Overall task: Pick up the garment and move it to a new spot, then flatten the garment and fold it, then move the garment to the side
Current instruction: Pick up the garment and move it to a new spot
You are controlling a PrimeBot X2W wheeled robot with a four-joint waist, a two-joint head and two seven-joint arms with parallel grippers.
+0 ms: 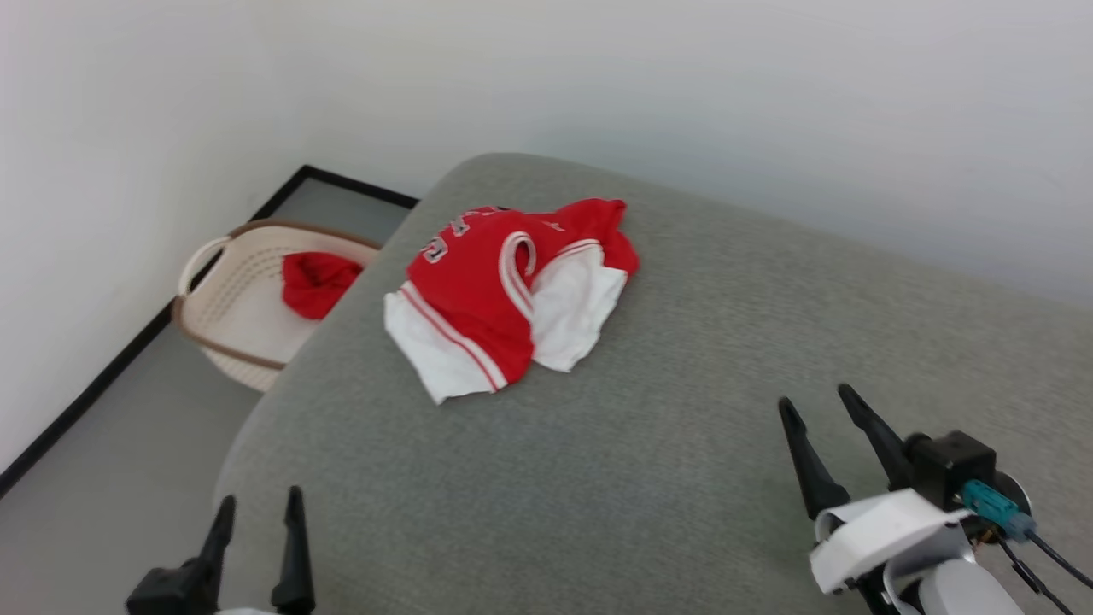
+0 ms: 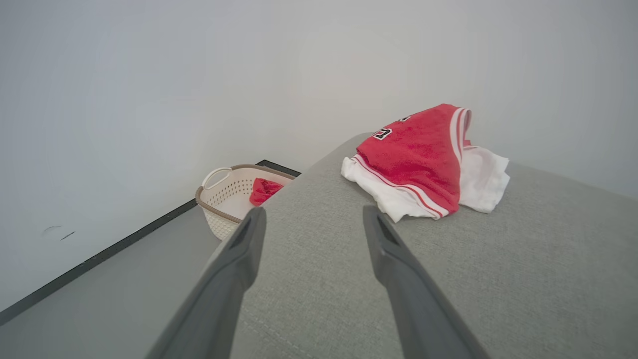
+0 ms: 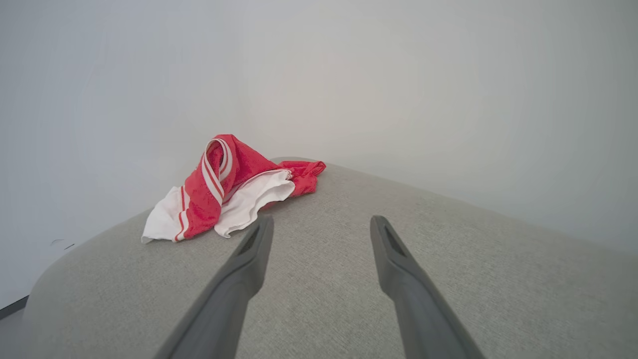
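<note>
1. Left fingers (image 1: 295,547), near-left: spread, empty, tips pointing far over the near-left corner of the cushion (image 1: 683,384).
2. Right fingers (image 1: 807,465), near-right, set a bit farther in than the left: spread, empty too.
3. The cushion between both pairs of fingers and the garment is bare grey. No finger touches cloth.
4. Garment (image 1: 499,290): crumpled heap on the far-left part of the cushion, close to its left edge. Red body is on top, white parts spill out on the near side, and a striped trim loop stands up in the middle. The lettering is at the far-left end.
5. Key relation: the heap lies far and right of the left fingers and far and left of the right fingers, so it sits between the two arms. Its long axis runs roughly near-left to far-right.
6. In the left wrist view the garment (image 2: 423,159) sits just past the right-hand tip and looks large. In the right wrist view it (image 3: 224,189) sits ahead and left, smaller. The left arm is probably a little nearer, and the near white corner is its closest grab point.
7. Far left, on the floor: basket (image 1: 222,307) with a plain red cloth (image 1: 318,282) in it. The cloth is not the target.
</note>
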